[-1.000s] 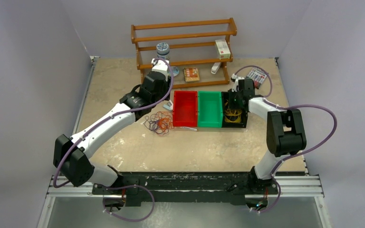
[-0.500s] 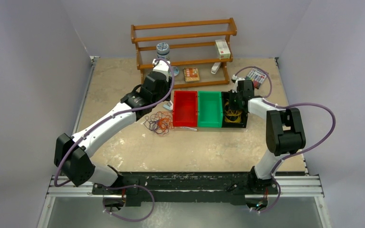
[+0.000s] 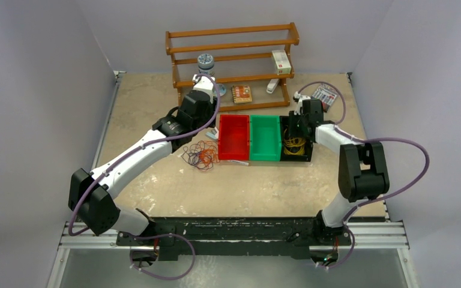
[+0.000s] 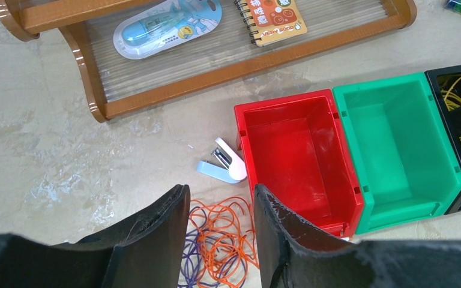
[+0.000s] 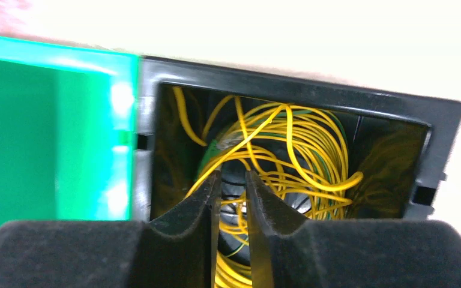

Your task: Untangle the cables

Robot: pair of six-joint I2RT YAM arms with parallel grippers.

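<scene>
Many yellow cables [image 5: 300, 141] beneath right claw [image 5: 233, 180], black bin [image 5: 288, 84]

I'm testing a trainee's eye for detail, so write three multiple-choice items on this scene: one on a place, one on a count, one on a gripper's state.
1. The yellow cables lie: A in a drawer; B on the floor; C in the black bin.
2. Bins in the row: A two; B three; C five.
3. The left gripper is: A open; B shut on a pen; C shut on a cup.

Answers:
1 C, the right wrist view shows them coiled inside it.
2 B, the red bin, green bin and black bin stand side by side.
3 A, its fingers stand apart above the orange tangle.
</scene>
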